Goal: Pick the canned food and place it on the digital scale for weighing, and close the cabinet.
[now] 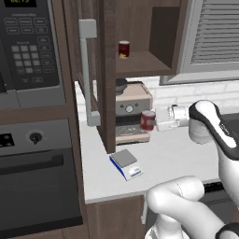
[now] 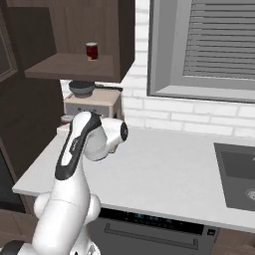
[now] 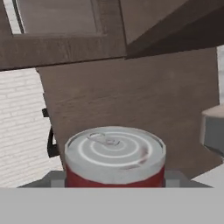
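No legible writing was seen. The can [image 1: 148,120] was held clamped in the gripper [image 1: 150,120] above the counter [image 1: 172,154], before the coffee machine [image 1: 133,108]; the scale [image 1: 126,164] lay nearby.

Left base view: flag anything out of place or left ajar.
The cabinet door stands swung open, edge-on toward the camera, with a red can on its shelf. The canned food sits upright in the gripper, off the counter, not yet on the digital scale. Nothing looks spilled or damaged.
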You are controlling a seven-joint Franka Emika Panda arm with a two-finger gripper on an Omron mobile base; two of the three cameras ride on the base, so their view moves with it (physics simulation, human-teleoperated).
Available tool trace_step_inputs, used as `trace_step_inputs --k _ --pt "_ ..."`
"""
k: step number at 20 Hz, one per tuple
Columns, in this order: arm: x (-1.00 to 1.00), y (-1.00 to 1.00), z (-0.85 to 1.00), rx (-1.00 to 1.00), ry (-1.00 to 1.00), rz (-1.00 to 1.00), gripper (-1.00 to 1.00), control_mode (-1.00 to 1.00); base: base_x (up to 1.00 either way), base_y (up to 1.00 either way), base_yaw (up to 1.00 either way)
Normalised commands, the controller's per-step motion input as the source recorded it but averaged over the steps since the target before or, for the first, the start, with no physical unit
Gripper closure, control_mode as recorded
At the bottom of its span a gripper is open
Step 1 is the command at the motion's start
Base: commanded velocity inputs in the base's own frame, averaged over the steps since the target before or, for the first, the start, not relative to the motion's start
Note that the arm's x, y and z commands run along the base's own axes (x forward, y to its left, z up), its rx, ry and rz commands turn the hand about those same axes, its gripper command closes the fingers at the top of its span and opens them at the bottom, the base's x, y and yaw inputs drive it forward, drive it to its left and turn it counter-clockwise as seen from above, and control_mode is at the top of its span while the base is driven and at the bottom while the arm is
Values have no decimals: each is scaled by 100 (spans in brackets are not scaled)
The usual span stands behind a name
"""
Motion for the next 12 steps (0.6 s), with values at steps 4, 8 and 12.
trace_step_inputs --k 4,8,12 --pt "27 30 -56 -10 0 16 100 -100 0 0 0" --pt "32 42 -61 -11 0 10 100 -100 0 0 0" --pt "32 31 -68 -9 -5 7 100 -100 0 0 0"
